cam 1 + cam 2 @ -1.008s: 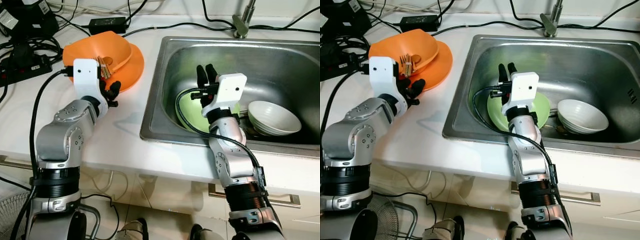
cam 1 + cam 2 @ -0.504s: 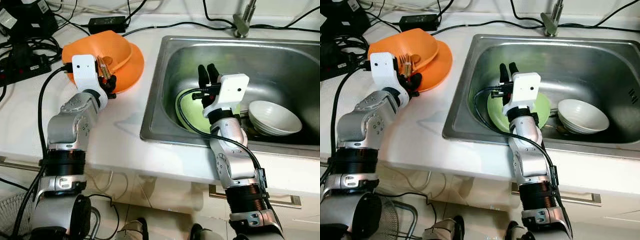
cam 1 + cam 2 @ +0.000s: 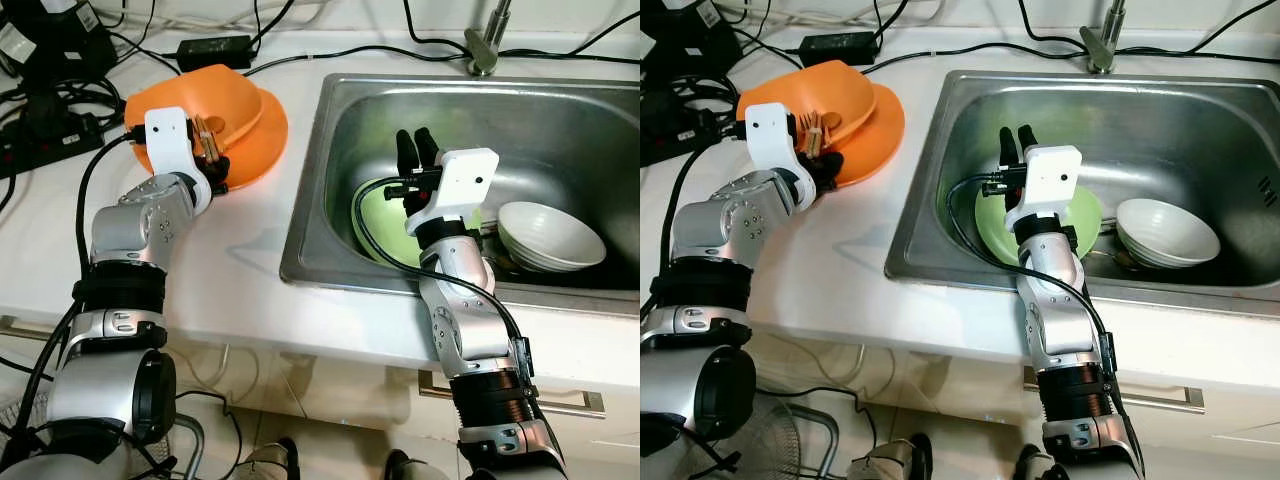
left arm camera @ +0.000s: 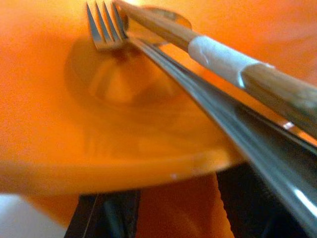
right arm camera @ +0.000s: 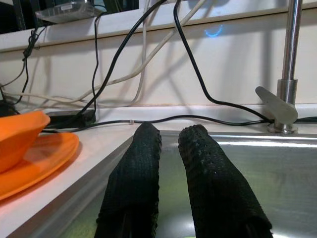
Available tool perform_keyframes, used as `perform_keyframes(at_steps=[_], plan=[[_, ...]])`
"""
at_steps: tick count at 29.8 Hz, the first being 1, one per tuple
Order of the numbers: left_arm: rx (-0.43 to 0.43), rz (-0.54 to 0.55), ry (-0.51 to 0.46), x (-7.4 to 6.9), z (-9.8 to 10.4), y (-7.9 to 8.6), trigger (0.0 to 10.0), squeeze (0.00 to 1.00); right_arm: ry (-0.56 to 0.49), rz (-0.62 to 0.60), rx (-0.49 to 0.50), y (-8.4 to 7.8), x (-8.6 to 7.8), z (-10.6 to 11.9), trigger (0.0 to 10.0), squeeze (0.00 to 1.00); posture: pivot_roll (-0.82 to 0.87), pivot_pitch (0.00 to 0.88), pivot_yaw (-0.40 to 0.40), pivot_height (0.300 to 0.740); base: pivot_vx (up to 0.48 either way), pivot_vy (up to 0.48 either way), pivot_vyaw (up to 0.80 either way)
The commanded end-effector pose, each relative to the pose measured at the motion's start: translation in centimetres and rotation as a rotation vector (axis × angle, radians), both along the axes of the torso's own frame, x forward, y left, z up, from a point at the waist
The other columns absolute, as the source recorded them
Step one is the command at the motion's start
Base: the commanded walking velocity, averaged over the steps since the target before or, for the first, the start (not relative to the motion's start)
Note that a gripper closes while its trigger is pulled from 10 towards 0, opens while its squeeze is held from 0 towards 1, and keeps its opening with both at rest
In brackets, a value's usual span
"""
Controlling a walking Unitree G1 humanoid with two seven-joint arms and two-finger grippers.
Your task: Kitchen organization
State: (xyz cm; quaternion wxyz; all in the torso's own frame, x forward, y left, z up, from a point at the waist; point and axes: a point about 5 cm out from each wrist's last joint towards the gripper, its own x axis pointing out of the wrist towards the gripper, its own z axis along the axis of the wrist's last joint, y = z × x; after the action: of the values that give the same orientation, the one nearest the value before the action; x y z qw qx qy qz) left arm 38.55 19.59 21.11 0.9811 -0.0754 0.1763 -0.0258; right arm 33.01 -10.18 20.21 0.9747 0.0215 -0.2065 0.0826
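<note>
Orange bowl (image 3: 215, 100) hides left gripper (image 3: 212, 168), grip unclear | right gripper (image 3: 415, 152) nearly closed, empty | green plate (image 3: 380, 222) half-covered

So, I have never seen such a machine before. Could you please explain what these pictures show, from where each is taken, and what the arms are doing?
This is a humanoid robot at a kitchen counter. The two wide pictures come from cameras in its head, looking down at its own silver arms. The two close pictures come from cameras on its wrists.

The left gripper is at the rim of an orange bowl, which sits on an orange plate. The left wrist view shows a fork and a wooden stick inside the bowl.

The right gripper hovers over the sink with its fingers close together, holding nothing, above a green plate beside a white bowl.
</note>
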Motion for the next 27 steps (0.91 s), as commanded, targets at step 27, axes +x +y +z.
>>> perform_keyframes(at_steps=[27], plan=[[0.046,-0.321,0.22,-10.0,-0.5,-2.1,10.0,0.0,0.135,0.026,0.02,0.4,0.5,-3.3,10.0,0.0,0.27,0.151,0.132,0.74,0.0,0.0,0.0]])
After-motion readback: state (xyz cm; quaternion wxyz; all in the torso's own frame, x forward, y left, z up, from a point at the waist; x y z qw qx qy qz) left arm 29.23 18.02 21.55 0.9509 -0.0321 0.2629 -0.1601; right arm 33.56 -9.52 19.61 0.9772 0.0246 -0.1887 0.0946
